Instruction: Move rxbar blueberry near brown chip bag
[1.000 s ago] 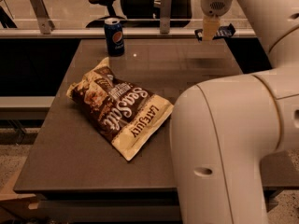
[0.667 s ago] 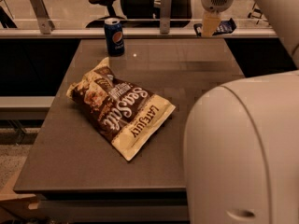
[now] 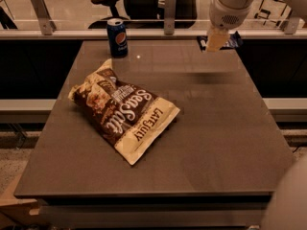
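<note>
The brown chip bag (image 3: 125, 113) lies flat on the left half of the dark table (image 3: 216, 128), with its "Sea Salt" script facing up. The rxbar blueberry (image 3: 233, 41) is a small dark blue wrapper over the far right of the table. My gripper (image 3: 216, 41) comes down from above right at the bar and covers its middle. Only the bar's two ends show on either side of it. The gripper holds the bar above the table.
A blue Pepsi can (image 3: 116, 37) stands upright at the far left of the table, behind the chip bag. A rail with metal posts (image 3: 170, 6) and office chairs lie beyond the far edge. Part of my arm (image 3: 288, 200) fills the bottom right corner.
The big arm segment that covered the right of the view has swung out toward the lower right corner. The gripper has moved toward the front, and the bar with it.
</note>
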